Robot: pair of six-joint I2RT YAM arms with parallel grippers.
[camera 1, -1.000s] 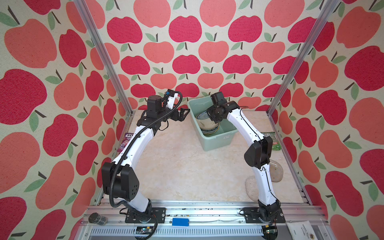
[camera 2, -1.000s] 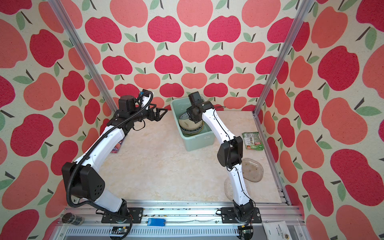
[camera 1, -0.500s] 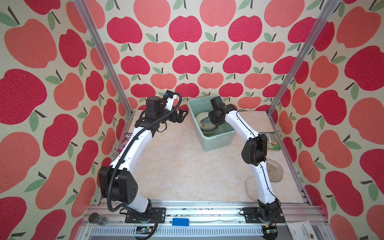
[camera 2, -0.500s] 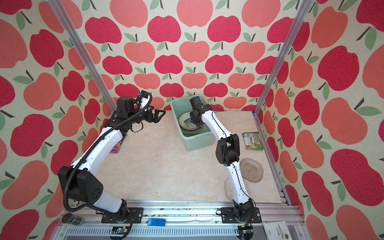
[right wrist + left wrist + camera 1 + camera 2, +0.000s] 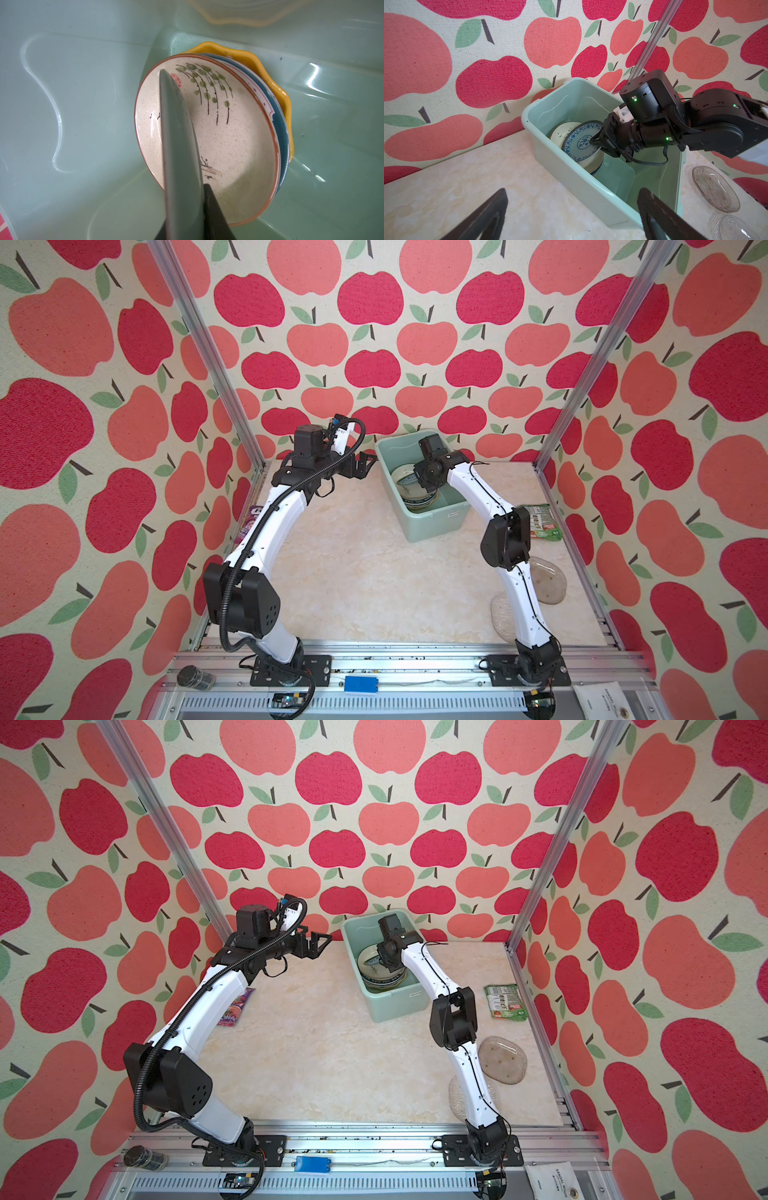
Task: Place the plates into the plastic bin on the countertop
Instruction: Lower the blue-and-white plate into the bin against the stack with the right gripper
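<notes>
Progress: nearly done, two to go

Right gripper pinches the rim of a round blue-patterned ceramic plate, tilted over the stack inside the pale mint-green plastic bin; it is not yet released. Left gripper hangs beside the bin, fingers wide apart. Two clear glass plates wait on the cream marble-patterned countertop.

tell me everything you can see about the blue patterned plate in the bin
The blue-patterned plate is round, glossy ceramic by its look, pale grey-blue with a blue floral rim band and centre medallion; its underside looks plain grey-green. It is tilted inside the plastic bin, above the stack topped by the cream plate. The right claw pinches its rim.
</notes>
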